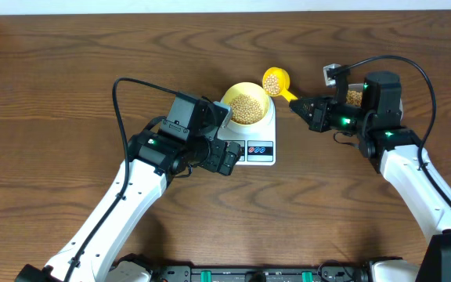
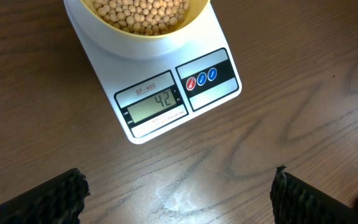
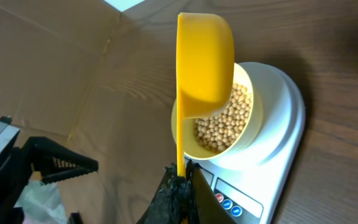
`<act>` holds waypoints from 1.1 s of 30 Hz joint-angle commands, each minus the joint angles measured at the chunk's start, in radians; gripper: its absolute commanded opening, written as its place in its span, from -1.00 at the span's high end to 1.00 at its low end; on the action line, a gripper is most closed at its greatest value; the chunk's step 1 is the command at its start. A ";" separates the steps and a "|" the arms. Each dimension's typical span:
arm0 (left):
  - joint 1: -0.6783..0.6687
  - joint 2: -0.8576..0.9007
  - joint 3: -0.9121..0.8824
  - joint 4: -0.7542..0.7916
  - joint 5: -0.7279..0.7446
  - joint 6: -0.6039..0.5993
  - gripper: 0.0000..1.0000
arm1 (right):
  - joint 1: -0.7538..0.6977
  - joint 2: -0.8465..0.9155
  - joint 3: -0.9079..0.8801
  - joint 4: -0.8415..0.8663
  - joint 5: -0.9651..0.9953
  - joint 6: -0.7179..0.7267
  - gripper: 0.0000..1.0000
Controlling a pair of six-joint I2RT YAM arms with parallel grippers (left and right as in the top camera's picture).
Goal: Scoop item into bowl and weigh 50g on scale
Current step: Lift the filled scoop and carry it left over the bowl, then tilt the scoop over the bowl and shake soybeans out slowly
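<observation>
The pale yellow-green bowl (image 1: 230, 99) stands on the white scale (image 1: 268, 130) and is well filled with tan beans (image 1: 247, 106). In the left wrist view the scale (image 2: 104, 57) has 42 on its display (image 2: 157, 102), below the bowl (image 2: 149, 35). My left gripper (image 1: 224, 157) hovers at the scale's front left, open, with bare table between its fingers (image 2: 61, 199). My right gripper (image 3: 184, 173) is shut on the thin handle of the yellow scoop (image 3: 205, 62), held just past the bowl's (image 3: 248, 138) back right rim. The scoop (image 1: 276, 81) still holds some beans.
A clear tub of beans (image 1: 355, 97) sits behind the right arm at the right. Cables arch over both arms. The left arm's dark body (image 3: 42, 165) shows low on the left in the right wrist view.
</observation>
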 commanded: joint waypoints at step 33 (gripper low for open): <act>-0.001 0.003 -0.002 0.001 0.011 0.017 -0.92 | 0.116 0.043 0.003 0.065 0.114 -0.272 0.98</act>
